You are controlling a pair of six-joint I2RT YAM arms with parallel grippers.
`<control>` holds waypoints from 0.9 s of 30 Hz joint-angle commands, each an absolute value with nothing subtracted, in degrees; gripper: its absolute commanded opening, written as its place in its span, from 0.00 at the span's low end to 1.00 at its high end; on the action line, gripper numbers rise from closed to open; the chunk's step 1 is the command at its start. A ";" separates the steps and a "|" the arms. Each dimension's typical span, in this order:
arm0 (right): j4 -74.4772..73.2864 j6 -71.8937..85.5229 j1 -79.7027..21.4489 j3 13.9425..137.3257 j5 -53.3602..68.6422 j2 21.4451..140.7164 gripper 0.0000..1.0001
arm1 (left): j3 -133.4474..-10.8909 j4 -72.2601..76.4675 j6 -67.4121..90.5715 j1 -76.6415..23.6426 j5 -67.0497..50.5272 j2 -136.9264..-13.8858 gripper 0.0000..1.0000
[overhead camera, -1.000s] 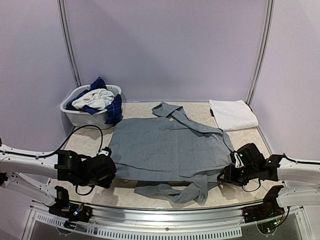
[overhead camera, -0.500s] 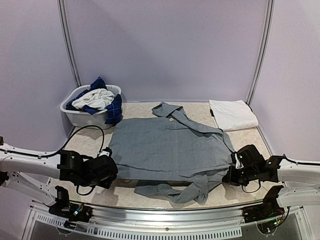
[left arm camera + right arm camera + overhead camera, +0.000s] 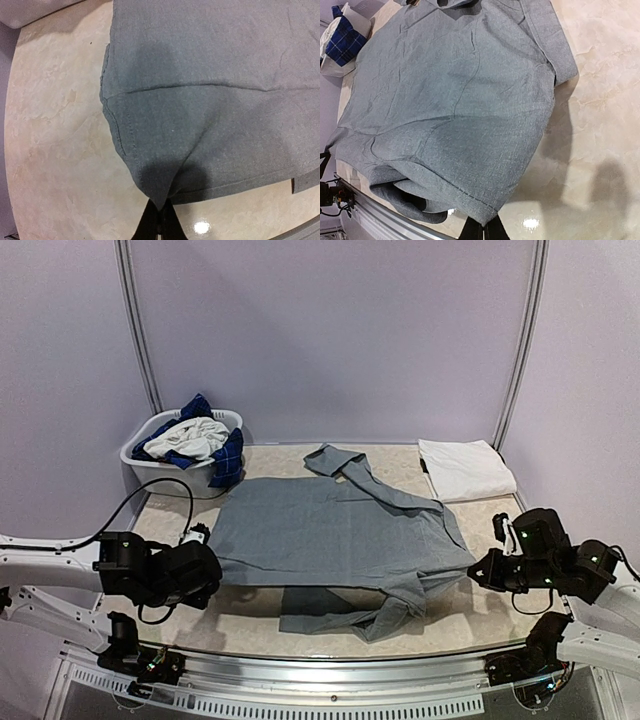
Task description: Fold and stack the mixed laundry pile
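From overhead we see the grey T-shirt (image 3: 330, 530) spread mid-table, with the basket (image 3: 140, 462) of laundry at the back left. The wrist views show the left gripper (image 3: 160, 222) and right gripper (image 3: 484, 229) each pinching a near corner. Compared with 1 second ago, both arms have drawn outward.

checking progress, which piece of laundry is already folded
The white piece at the far right: a neat flat rectangle. The grey T-shirt is spread open, and the blue plaid and white bundle is bunched in the basket.
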State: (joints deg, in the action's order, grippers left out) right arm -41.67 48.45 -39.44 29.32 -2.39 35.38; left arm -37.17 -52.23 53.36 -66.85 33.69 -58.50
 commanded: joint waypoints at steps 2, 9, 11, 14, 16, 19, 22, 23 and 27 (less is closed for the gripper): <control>-44.02 46.82 -39.78 30.67 -2.15 34.69 0.01 | -38.39 -53.36 51.89 -65.88 34.55 -59.79 0.00; -38.21 45.04 -39.74 34.52 -2.27 42.49 0.01 | -41.54 -51.34 47.78 -61.90 33.75 -64.71 0.00; -37.21 44.34 -39.75 36.34 -3.44 46.48 0.01 | -42.86 -50.88 46.63 -60.81 33.38 -66.62 0.00; -37.11 43.39 -39.72 39.50 -6.29 51.06 0.01 | -44.69 -50.64 45.27 -59.33 32.73 -68.97 0.00; -37.53 42.88 -39.24 41.70 -8.61 54.12 0.01 | -45.99 -51.27 44.65 -57.98 32.91 -70.60 0.00; -36.15 41.43 -37.00 44.15 -8.86 57.74 0.01 | -48.12 -52.43 43.77 -55.89 33.30 -73.08 0.00; -34.82 40.03 -34.62 46.41 -8.35 61.45 0.01 | -49.22 -52.69 43.20 -54.14 33.09 -74.94 0.01; -34.51 39.36 -34.05 47.12 -8.16 62.45 0.01 | -49.34 -52.61 42.94 -53.54 32.93 -75.29 0.01; -32.99 37.84 -31.94 49.50 -7.27 68.18 0.01 | -49.80 -51.81 41.38 -50.48 31.92 -77.39 0.02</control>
State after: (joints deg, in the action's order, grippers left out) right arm -35.24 40.51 -33.76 47.03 -6.81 64.12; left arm -48.75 -51.64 43.48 -53.54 32.84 -75.48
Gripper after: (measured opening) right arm 0.011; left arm 0.024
